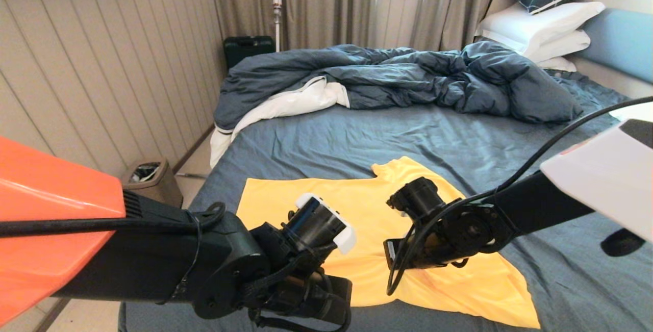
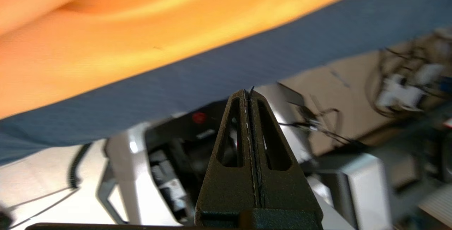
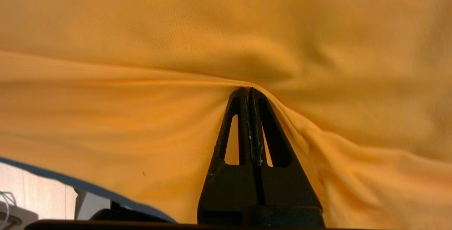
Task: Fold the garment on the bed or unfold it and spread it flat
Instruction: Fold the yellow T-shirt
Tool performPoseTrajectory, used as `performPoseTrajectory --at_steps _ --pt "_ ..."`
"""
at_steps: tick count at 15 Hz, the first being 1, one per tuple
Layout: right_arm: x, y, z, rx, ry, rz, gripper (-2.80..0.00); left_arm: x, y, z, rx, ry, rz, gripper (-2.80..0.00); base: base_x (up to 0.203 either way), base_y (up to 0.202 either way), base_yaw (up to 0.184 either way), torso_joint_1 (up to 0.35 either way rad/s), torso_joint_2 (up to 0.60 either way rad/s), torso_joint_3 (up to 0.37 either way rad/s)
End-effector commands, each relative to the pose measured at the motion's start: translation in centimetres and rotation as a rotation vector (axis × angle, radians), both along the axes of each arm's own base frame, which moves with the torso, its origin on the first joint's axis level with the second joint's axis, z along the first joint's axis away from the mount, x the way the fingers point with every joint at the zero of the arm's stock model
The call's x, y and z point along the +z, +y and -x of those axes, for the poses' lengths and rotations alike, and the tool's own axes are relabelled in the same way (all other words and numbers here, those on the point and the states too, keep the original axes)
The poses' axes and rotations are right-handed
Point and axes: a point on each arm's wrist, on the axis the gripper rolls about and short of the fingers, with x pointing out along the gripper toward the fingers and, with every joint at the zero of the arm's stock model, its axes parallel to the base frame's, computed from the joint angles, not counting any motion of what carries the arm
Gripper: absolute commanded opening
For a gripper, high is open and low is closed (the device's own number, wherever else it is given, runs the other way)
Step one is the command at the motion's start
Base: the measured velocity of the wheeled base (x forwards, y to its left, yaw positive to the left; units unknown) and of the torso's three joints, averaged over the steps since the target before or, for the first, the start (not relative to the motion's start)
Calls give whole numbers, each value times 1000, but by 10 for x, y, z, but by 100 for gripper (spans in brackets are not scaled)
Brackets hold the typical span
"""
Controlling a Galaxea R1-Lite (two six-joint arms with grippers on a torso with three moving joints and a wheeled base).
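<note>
Two arms reached over the bed (image 1: 357, 138), its dark blue-grey sheet wrinkled, a rumpled duvet (image 1: 408, 77) heaped toward the white pillows (image 1: 541, 26) and panelled wall (image 1: 92, 67). The garment (image 1: 367, 204) lay spread near the bed's front edge, one sleeve pointing toward the duvet, its long axis running from collar to hem. The left gripper (image 2: 249, 92) had its fingers closed on nothing, off the bed's edge. The right gripper (image 3: 247, 90) fingers were pinched together, pressing into yellow fabric; whether they gripped it was unclear. Both arms hid the shirt's middle.

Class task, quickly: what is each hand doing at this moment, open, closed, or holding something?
Left hand: closed, holding nothing, off the near edge of the bed.
Right hand: closed, tips pressed into the yellow T-shirt; whether cloth is pinched cannot be told.
</note>
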Motion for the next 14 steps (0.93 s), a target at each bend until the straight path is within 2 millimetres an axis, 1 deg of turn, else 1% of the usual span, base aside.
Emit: performPoseTrajectory --at_steps 1,4,7,10,14 --pt "8 -5 10 2 -7 -6 -280 -9 1 0 16 -8 -34 -280 0 0 0 0 0 0" --pt "19 -13 26 3 -17 -13 -280 -11 4 -3 31 -18 -44 -280 0 0 0 0 0 0" --pt "35 -22 42 3 -48 -29 -280 -19 2 -15 49 -26 -45 -280 0 0 0 0 0 0" --pt "50 -31 58 1 -86 -49 -280 -25 3 -39 83 -62 -47 -280 0 0 0 0 0 0" --pt "62 -37 69 1 -119 -68 -280 -38 12 -63 127 -61 -76 -280 0 0 0 0 0 0"
